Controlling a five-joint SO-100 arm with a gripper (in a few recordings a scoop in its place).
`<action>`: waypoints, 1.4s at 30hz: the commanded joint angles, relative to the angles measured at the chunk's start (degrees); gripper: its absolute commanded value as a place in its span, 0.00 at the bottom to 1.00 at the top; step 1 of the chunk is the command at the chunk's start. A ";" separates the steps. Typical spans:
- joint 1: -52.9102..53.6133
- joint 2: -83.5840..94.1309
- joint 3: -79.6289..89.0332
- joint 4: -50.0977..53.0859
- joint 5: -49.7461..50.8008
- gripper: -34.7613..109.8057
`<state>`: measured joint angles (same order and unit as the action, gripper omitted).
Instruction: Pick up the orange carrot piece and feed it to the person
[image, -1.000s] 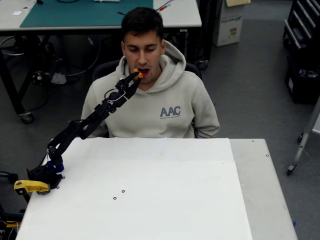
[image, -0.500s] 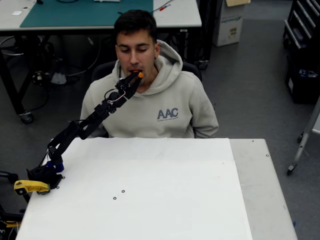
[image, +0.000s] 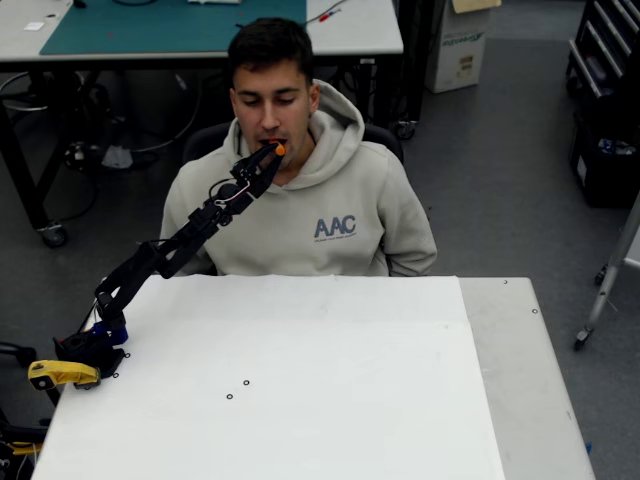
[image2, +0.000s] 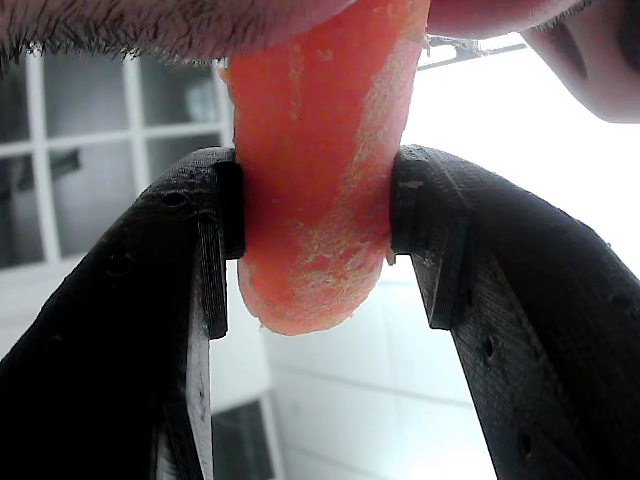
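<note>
Since a second ago the person (image: 300, 190) has closed his lips on the orange carrot piece (image2: 315, 170); our tool (image2: 315, 240) still clamps it, so we judge release comes next.

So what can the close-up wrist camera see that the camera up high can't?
Wrist view alone: the carrot's rough, flaky skin, both fingers pressing its sides, and its top end at the person's lips. Overhead view alone: the whole arm reaching up from the table, and the person sitting behind it in a hoodie. Both: the gripper shut on the carrot at the mouth.
</note>
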<state>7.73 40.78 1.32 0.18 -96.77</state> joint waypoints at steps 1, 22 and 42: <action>0.44 2.46 -0.53 -2.29 -0.70 0.23; 5.71 2.55 -0.53 -2.37 -0.62 0.36; 8.09 2.46 -0.44 -1.58 -0.53 0.23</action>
<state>15.03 40.69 1.32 -0.09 -96.77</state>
